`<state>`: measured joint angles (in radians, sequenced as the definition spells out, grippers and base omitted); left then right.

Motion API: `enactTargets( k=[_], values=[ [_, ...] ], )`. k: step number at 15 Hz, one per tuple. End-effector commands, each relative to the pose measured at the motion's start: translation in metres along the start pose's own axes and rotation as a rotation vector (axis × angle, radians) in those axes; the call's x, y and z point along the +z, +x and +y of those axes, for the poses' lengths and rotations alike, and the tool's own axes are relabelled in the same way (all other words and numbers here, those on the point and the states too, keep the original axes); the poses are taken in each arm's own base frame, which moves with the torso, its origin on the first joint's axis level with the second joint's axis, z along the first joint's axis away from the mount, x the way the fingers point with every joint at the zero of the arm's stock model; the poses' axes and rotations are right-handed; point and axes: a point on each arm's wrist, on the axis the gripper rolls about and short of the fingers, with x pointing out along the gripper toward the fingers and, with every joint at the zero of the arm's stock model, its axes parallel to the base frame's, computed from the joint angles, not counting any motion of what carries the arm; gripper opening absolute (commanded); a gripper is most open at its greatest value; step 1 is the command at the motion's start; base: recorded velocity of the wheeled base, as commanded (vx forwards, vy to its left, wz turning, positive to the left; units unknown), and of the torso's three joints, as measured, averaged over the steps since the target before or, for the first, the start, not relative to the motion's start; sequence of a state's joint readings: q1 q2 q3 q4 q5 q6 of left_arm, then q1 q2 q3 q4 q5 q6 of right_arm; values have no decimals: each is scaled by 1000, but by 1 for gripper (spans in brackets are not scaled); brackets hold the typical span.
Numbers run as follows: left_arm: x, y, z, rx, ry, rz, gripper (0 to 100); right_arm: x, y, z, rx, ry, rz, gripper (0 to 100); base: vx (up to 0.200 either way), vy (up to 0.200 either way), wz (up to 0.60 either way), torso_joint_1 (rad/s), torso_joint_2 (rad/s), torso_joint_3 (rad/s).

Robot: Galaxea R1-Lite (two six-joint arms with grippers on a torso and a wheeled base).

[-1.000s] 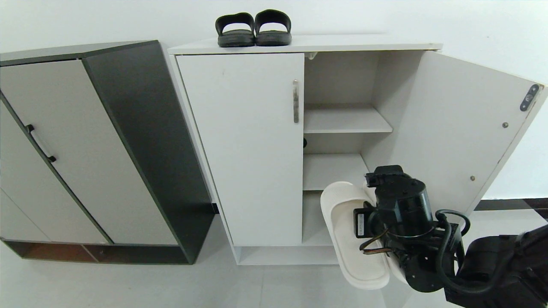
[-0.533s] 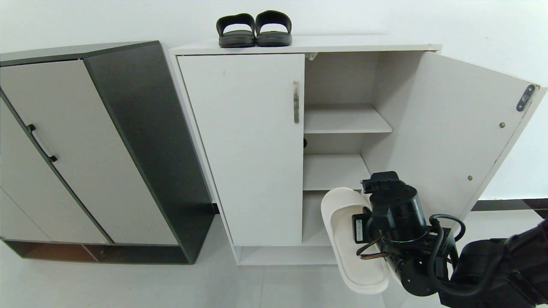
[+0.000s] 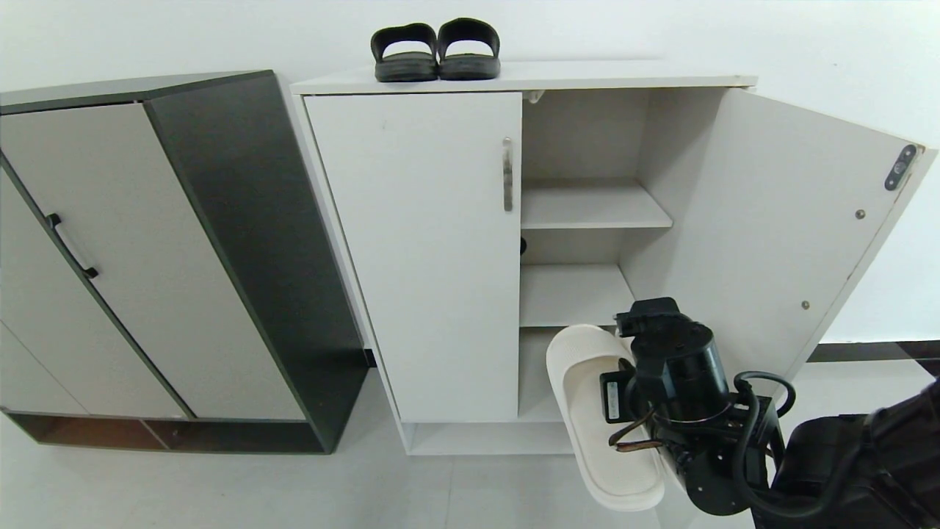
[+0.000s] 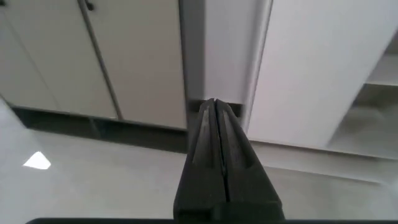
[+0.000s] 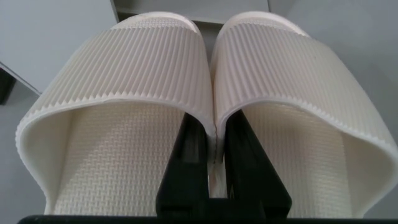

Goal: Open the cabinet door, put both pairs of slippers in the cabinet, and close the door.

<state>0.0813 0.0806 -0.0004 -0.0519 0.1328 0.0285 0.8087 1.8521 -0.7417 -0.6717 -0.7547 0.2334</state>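
A pair of white slippers (image 3: 598, 411) hangs in front of the lowest opening of the white cabinet (image 3: 587, 206), whose right door (image 3: 778, 228) stands wide open. My right gripper (image 5: 214, 155) is shut on the touching inner edges of both white slippers (image 5: 118, 106), one ribbed strap on each side of its fingers. A pair of black slippers (image 3: 435, 50) sits on the cabinet top. The left cabinet door (image 3: 426, 250) is closed. My left gripper (image 4: 216, 109) is shut with nothing in it, low above the floor facing the gap between the two cabinets.
A grey and dark cabinet (image 3: 147, 257) stands to the left of the white one, its doors closed. Inside the white cabinet two bare shelves (image 3: 587, 206) show in the open right half. Pale floor (image 3: 294, 492) lies in front.
My right arm has drifted slightly left and down with the white slippers held, staying in front of the bottom opening. The head view stayed practically the same.
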Motion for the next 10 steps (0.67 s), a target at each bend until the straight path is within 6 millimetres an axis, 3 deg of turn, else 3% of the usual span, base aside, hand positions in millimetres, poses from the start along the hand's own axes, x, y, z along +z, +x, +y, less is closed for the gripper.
enactTargets(
  k=[1, 2, 6, 10],
  values=[
    [0, -1, -3, -200, 21, -13, 0, 0, -1, 1, 4, -2, 0, 0, 0, 0, 0, 0, 0, 0],
    [-1, -1, -1, -295, 1, -17, 0, -1, -2, 2, 9, -3, -2, 0, 0, 0, 0, 0, 0, 0],
    [-1, -6, -1, -217, 92, -102, 0, -1, -5, 1, 16, -4, -9, 0, 0, 0, 0, 0, 0, 0],
    [-5, -6, -2, -265, 2, -58, 0, 0, -7, 4, 34, -5, -44, 0, 0, 0, 0, 0, 0, 0]
  ],
)
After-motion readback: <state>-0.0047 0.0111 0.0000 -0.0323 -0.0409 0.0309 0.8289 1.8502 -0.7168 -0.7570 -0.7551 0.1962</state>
